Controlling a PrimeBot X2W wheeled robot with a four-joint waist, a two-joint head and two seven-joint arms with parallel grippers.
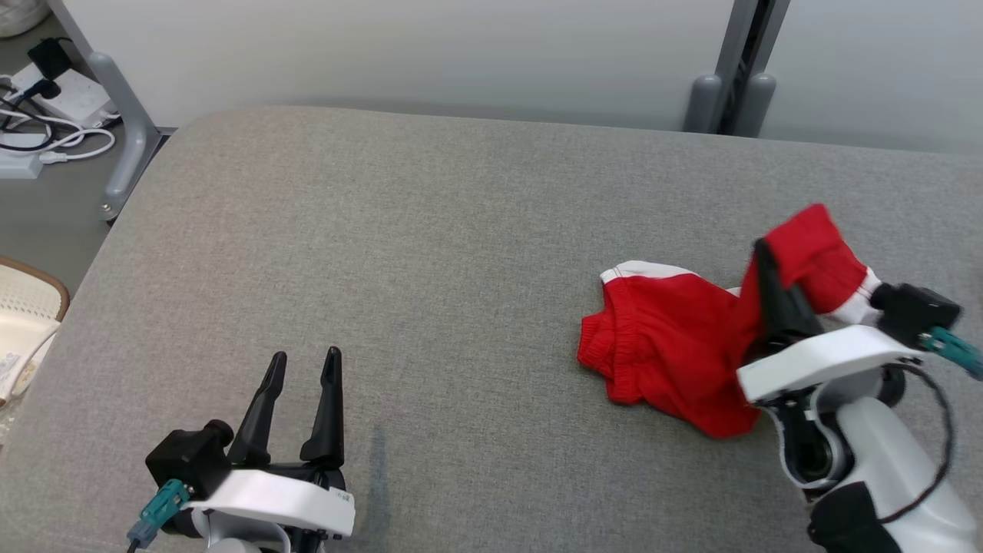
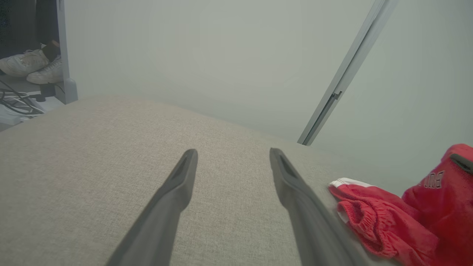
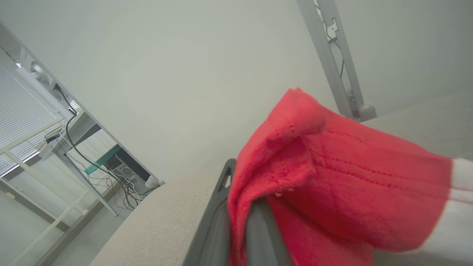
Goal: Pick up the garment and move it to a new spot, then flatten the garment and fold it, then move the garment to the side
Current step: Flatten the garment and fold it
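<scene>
The red garment [image 1: 668, 346] with white trim lies bunched on the right part of the grey padded surface [image 1: 430, 230], its gathered waistband turned towards the middle. One end of it is raised off the surface, draped over the right gripper [image 1: 764, 253], whose two dark fingers [image 3: 218, 214] are pressed together on a fold of the red cloth [image 3: 332, 166]; the rest of the fabric trails down to the surface beside that arm. The left gripper [image 1: 306, 357] hovers low over the near left part of the surface, well apart from the garment, its fingers spread wide with nothing between them [image 2: 232, 153]. From its wrist the garment [image 2: 388, 221] shows off to the right. Beyond the far left corner, white cables [image 1: 46, 115] lie on the floor beside a grey post [image 1: 127, 130], and a pair of pale shoes [image 2: 33, 66] sits there
</scene>
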